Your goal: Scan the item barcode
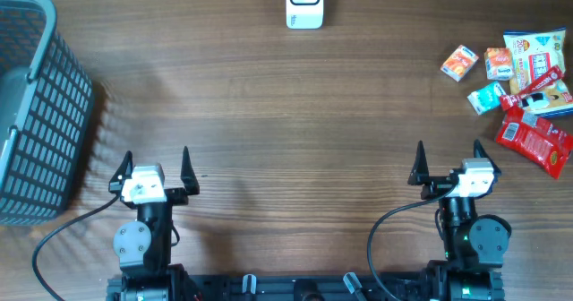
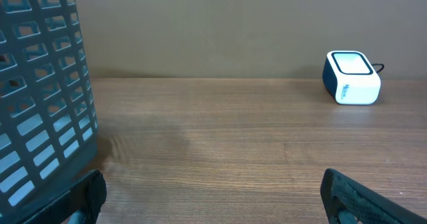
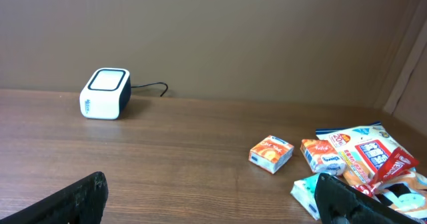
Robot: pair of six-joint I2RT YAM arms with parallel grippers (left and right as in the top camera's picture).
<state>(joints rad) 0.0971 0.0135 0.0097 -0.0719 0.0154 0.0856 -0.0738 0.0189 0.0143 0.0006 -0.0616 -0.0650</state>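
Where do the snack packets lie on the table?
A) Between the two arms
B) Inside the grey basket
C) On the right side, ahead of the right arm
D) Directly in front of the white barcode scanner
C: the snack packets lie in a loose pile at the far right, ahead of the open right gripper, far from the basket and well aside from the barcode scanner.

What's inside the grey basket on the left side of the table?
Nothing shows inside the basket: overhead catches only a bare strip of its interior. The rest lies beyond the picture's edge, and the left wrist view meets only its slotted wall.
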